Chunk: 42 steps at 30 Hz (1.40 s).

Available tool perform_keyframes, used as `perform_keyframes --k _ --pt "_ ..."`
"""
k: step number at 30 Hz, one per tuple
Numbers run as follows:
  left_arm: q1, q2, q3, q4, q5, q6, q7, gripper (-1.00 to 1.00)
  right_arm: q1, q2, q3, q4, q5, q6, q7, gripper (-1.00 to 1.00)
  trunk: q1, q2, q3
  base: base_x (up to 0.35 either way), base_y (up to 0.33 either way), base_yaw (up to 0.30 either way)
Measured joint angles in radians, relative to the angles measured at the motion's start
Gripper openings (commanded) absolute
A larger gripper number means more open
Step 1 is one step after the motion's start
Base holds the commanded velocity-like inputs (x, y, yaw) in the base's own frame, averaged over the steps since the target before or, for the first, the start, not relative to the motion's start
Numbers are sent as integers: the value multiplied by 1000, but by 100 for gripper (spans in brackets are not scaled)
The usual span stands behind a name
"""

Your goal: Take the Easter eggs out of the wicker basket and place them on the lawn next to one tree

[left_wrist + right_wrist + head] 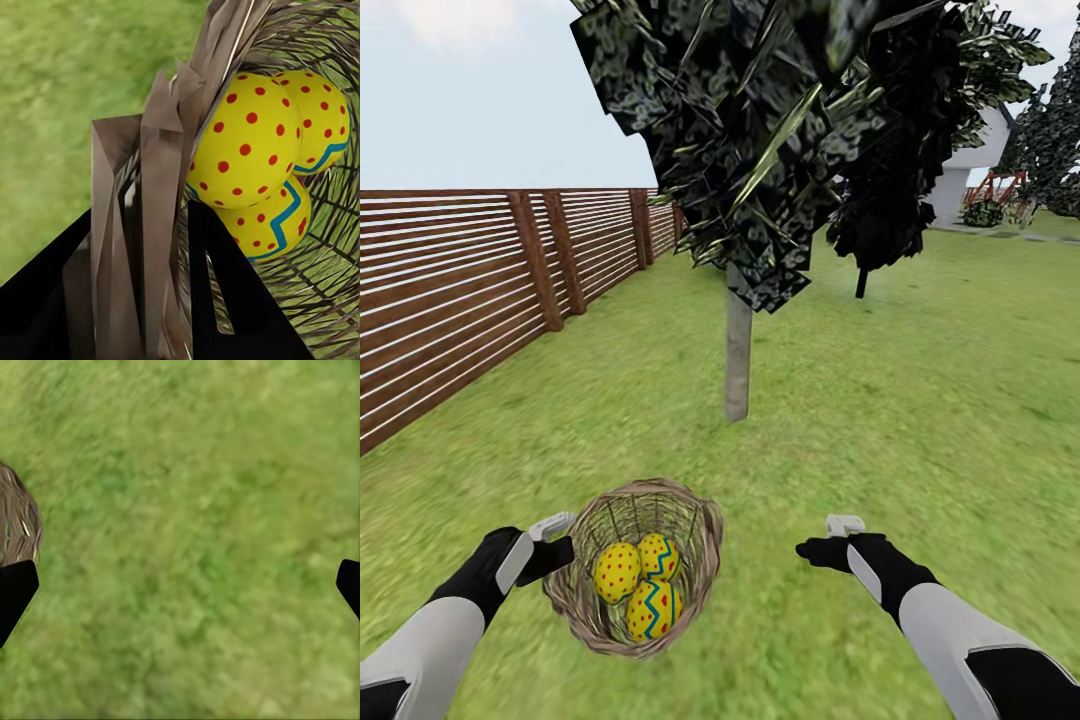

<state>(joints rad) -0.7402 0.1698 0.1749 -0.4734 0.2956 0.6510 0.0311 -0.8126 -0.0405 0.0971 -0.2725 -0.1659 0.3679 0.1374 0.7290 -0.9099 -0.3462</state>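
Note:
Three yellow Easter eggs (pixel 617 572) (pixel 658 556) (pixel 653 608) with red dots lie together in the wicker basket (pixel 690 520), which hangs from my left gripper above the lawn (pixel 920 400). My left gripper (pixel 560 545) is at the basket's left rim. In the left wrist view its fingers (pixel 225 292) are shut on the woven rim (pixel 161 187), with the eggs (pixel 247 142) just beyond. My right gripper (pixel 828 540) hovers open over bare grass to the basket's right, nothing between its fingers (pixel 15 592). A tree with a pale trunk (pixel 737 350) stands a short way beyond the basket.
A brown slat fence (pixel 460 290) runs along the left. A second dark tree (pixel 880 200) stands farther back to the right, and a white house (pixel 980 150) lies beyond it. The basket's edge (pixel 15 525) shows in the right wrist view.

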Motion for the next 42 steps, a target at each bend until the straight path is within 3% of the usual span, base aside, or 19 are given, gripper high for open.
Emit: perform_keyframes --k 42 --pt "0 1 0 0 1 0 0 -100 0 1 -6 -2 -6 15 3 100 0 0 0 330 0 0"
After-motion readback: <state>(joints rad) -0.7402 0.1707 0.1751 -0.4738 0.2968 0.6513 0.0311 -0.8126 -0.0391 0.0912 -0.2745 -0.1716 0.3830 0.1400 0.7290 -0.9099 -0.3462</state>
